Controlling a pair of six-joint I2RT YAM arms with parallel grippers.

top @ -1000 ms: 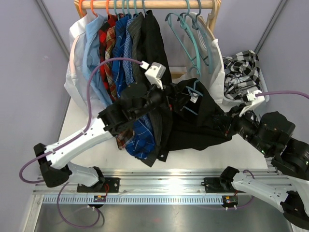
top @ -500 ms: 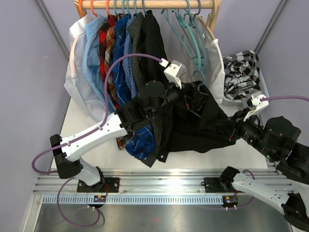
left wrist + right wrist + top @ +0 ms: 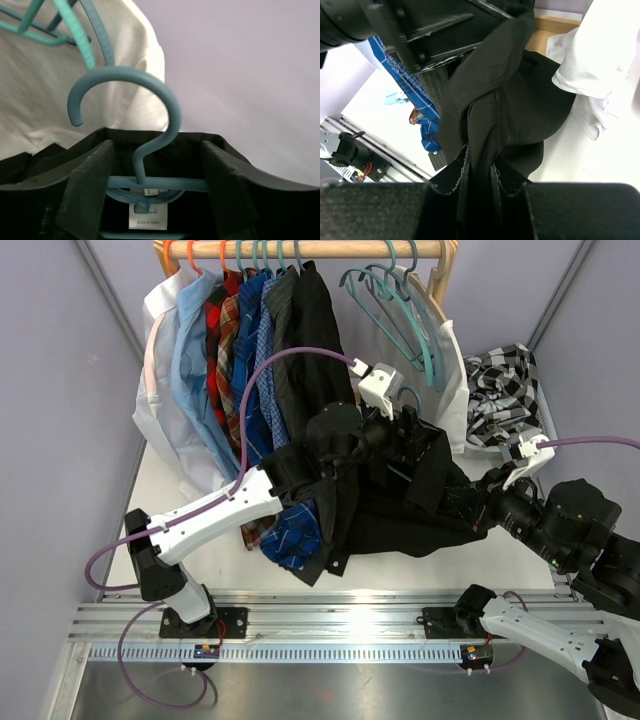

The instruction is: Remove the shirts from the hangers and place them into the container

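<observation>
A black shirt (image 3: 400, 510) on a teal hanger (image 3: 408, 400) hangs stretched between my two arms, off the rail. My left gripper (image 3: 405, 432) is at its collar. In the left wrist view its jaws (image 3: 157, 146) stand open on either side of the hanger's neck (image 3: 142, 170), below the hook (image 3: 165, 107). My right gripper (image 3: 478, 508) is shut on a bunched fold of the black shirt (image 3: 520, 100), pinched between its fingers (image 3: 480, 162). The white container (image 3: 548, 420) sits at the back right with a black-and-white check shirt (image 3: 500, 380) in it.
On the wooden rail (image 3: 300, 250) hang white (image 3: 155, 370), light blue (image 3: 190, 350), red plaid (image 3: 222, 320), blue check (image 3: 255, 330), dark grey (image 3: 285, 320) and black (image 3: 322, 330) shirts. Empty teal hangers (image 3: 400, 310) dangle to their right. White cloth (image 3: 452, 390) hangs by the container.
My left arm has reached right and back up to the hanger's neck, and its jaws have narrowed somewhat. The empty hangers have swung. The right arm holds almost still.
</observation>
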